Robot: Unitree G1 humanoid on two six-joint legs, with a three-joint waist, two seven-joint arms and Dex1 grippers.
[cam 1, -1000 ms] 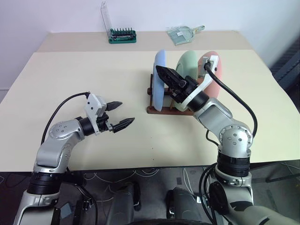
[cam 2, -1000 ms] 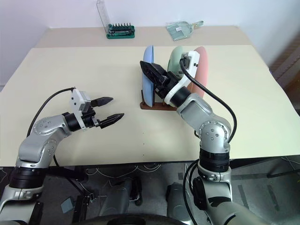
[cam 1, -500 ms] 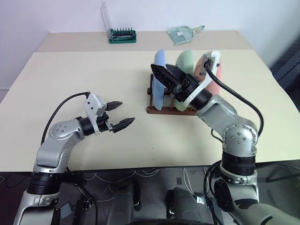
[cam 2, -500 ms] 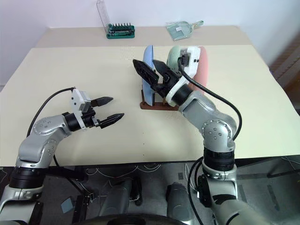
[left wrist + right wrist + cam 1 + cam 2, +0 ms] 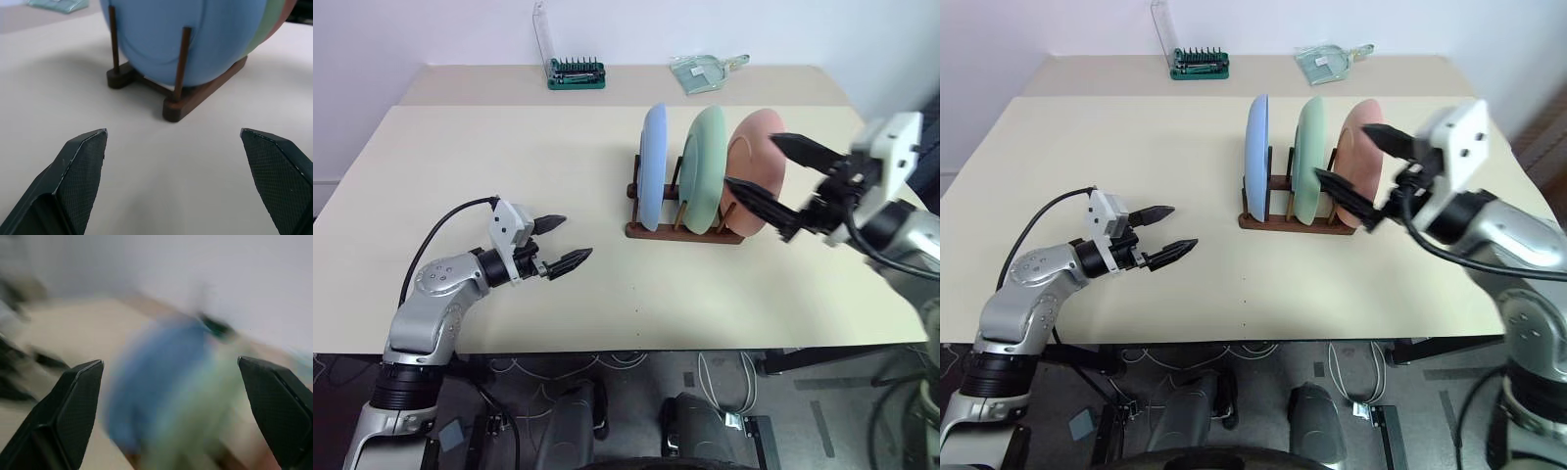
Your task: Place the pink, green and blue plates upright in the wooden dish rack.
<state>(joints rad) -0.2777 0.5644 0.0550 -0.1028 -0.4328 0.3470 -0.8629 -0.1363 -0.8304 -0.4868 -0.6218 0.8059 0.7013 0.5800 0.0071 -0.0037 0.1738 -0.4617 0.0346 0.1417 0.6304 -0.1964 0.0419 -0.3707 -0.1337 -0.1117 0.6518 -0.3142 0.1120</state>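
Note:
The blue plate (image 5: 653,166), the green plate (image 5: 707,168) and the pink plate (image 5: 754,171) stand upright side by side in the dark wooden dish rack (image 5: 683,231) at the table's middle right. My right gripper (image 5: 775,181) hovers open just right of the pink plate, above the table, with nothing between its fingers. My left gripper (image 5: 558,242) is open and empty low over the table, well to the left of the rack. The left wrist view looks at the blue plate (image 5: 195,39) and the rack's pegs (image 5: 184,58).
A green-based screwdriver bit set (image 5: 575,72) with a clear lid stands at the table's far edge. A clear plastic packet (image 5: 703,70) lies to its right. The table (image 5: 489,157) is bare between my left gripper and the rack.
My right gripper has opened, pulled away from the rack to the right and rolled; it was among the plates before. All three plates stay standing. The left arm has not moved.

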